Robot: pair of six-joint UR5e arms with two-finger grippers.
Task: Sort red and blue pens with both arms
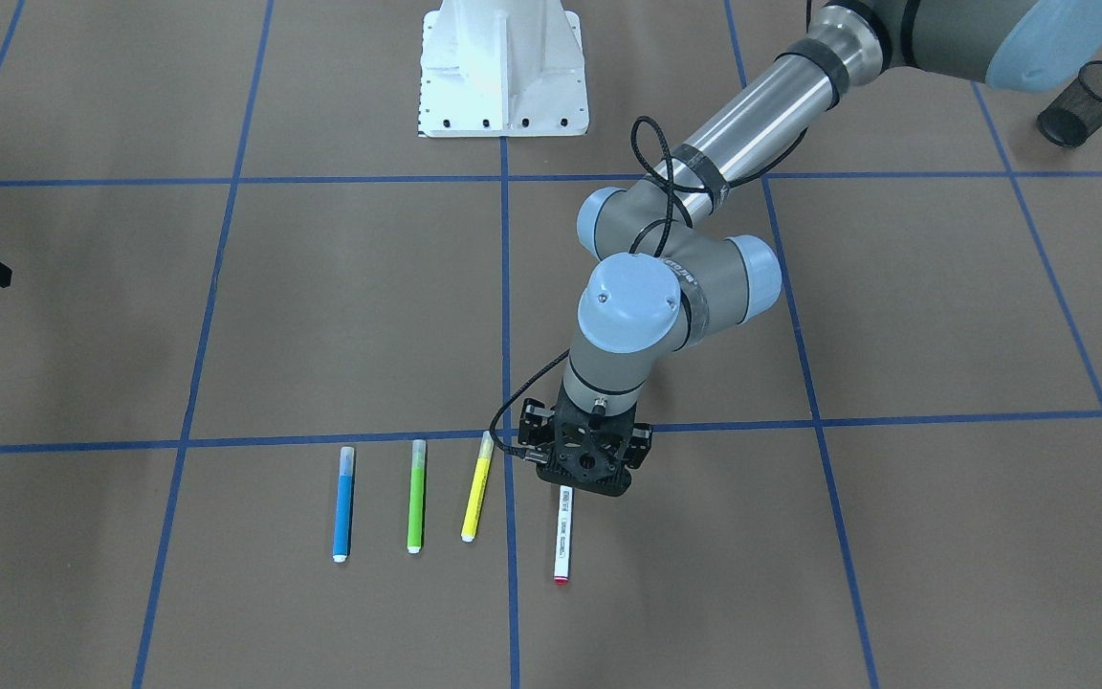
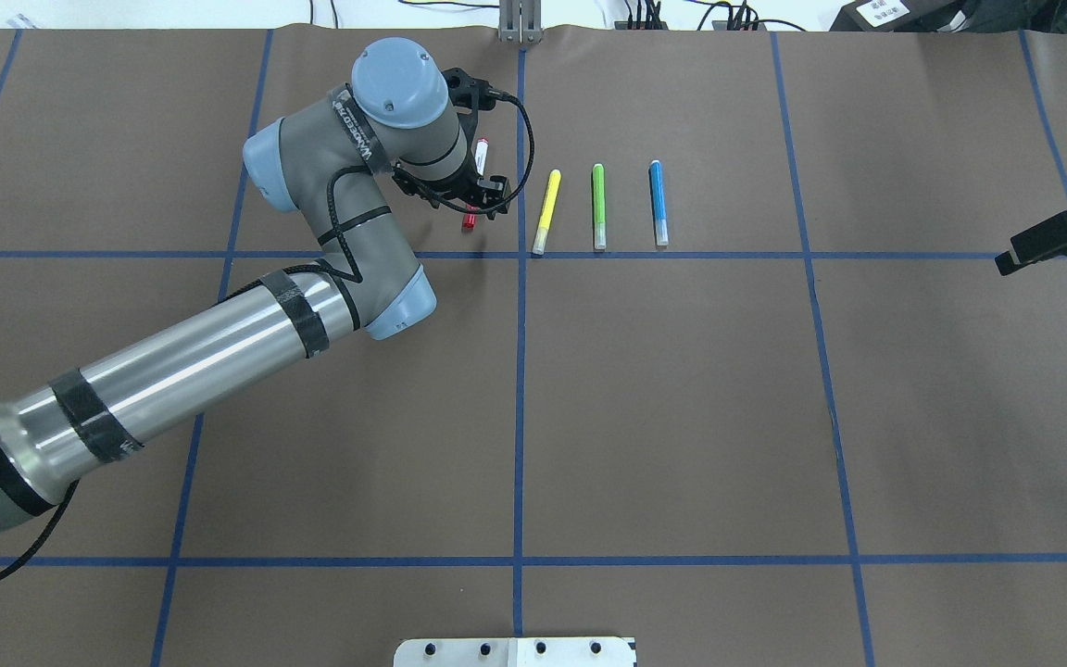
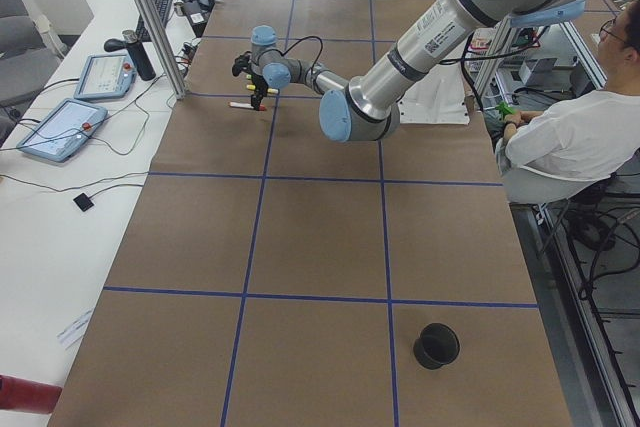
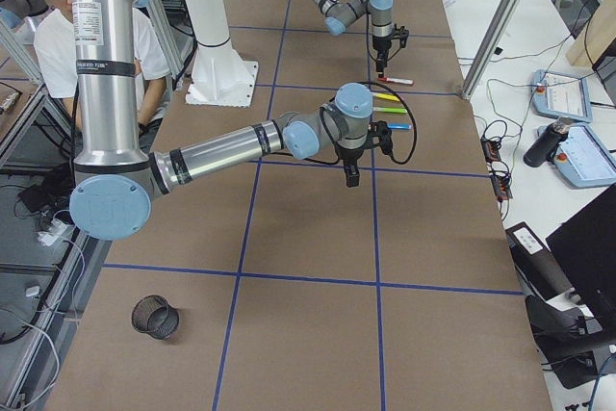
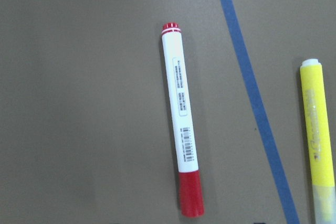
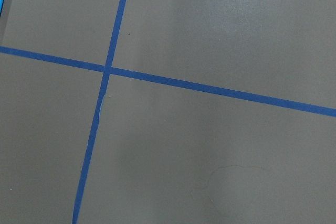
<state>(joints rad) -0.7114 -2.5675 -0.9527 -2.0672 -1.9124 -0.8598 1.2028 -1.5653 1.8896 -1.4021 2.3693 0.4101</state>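
The table (image 2: pixel 682 417) is covered with matte brown paper and is divided into large squares by flat blue tape lines (image 6: pixel 210 87); the left arm (image 2: pixel 191 361), a polished silver tube banded with black tape and joined to grey rounded elbows with pale blue caps, is stretched to the table's far side; the right arm (image 4: pixel 221 151), of the same build, is held over the robot's right part of the table; a white bolted pedestal (image 1: pixel 503 67) with a ribbed, tapered base is seen at the robot's edge; a round black mesh cup (image 1: pixel 1087 103) stands upright near the left arm's shoulder.

The black, angular left gripper (image 1: pixel 589 483) is poised directly above the red marker (image 5: pixel 182 124), which lies flat on the paper, ungripped; its jaws are apart; whether those of the right gripper (image 2: pixel 1048 245), which hangs well apart from the pens, are apart or together cannot be told.

The marker is a smooth white cylinder with black print, a glossy red cap and a thin red end; it is separated by a tape line from the yellow highlighter (image 1: pixel 476 493); next come the green highlighter (image 1: pixel 415 498) and the slim blue highlighter (image 1: pixel 343 507), clear-capped and white-ended, at the row's other end.
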